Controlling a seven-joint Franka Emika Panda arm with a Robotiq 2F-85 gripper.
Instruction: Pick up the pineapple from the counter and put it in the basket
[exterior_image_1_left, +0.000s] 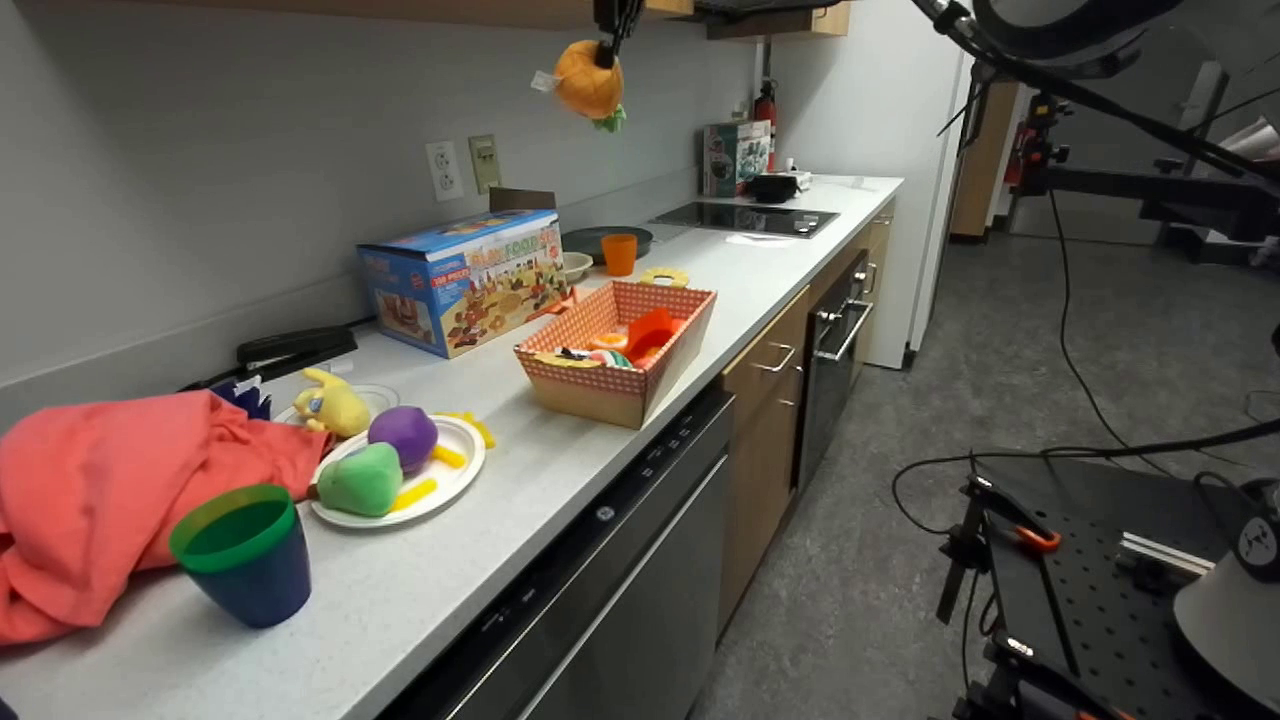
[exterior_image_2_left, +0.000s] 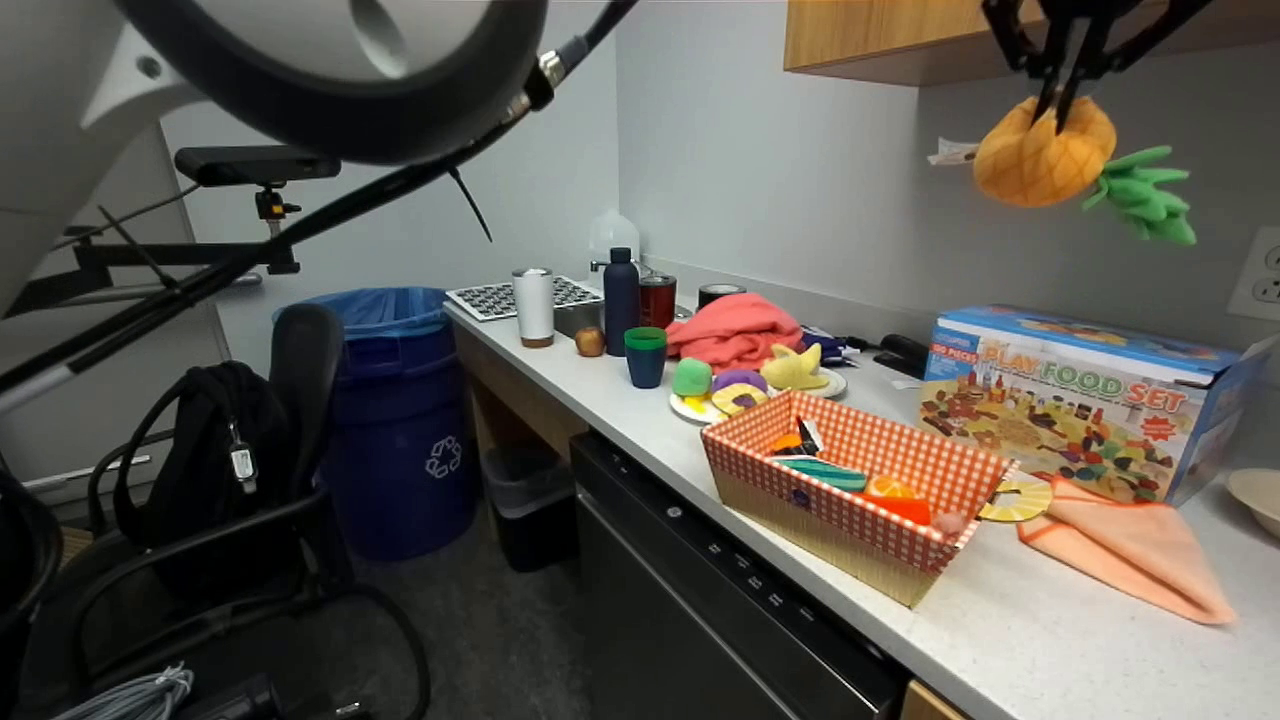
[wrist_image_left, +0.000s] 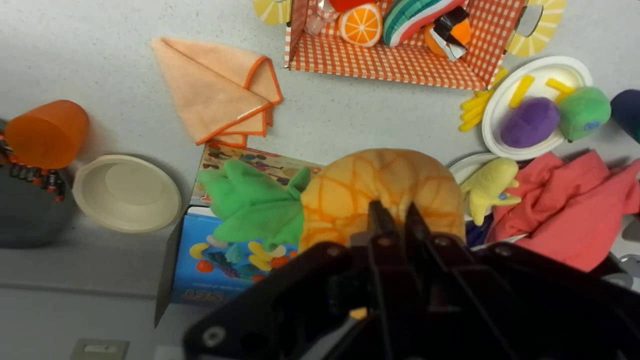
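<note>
The pineapple, an orange-yellow plush with a green leafy top, hangs in the air in both exterior views (exterior_image_1_left: 583, 88) (exterior_image_2_left: 1035, 170). My gripper (exterior_image_2_left: 1054, 122) is shut on it, pinching its fabric between the fingertips. In the wrist view the pineapple (wrist_image_left: 345, 182) fills the space ahead of the fingers (wrist_image_left: 393, 207), green top to the left. The red-checked, tan-sided basket (exterior_image_1_left: 580, 393) stands on the counter, well below the pineapple. It also shows in an exterior view (exterior_image_2_left: 820, 540) and at the top of the wrist view (wrist_image_left: 370, 67). It holds several toy foods.
A play food box (exterior_image_2_left: 1070, 410) stands by the wall, below the pineapple. A plate (exterior_image_1_left: 465, 470) with purple and green toys, a cup (exterior_image_1_left: 250, 570) and a red cloth (exterior_image_1_left: 130, 470) lie beside the basket. An orange cloth (wrist_image_left: 215, 90) and bowl (wrist_image_left: 127, 192) lie opposite. A cabinet (exterior_image_2_left: 900, 45) overhangs.
</note>
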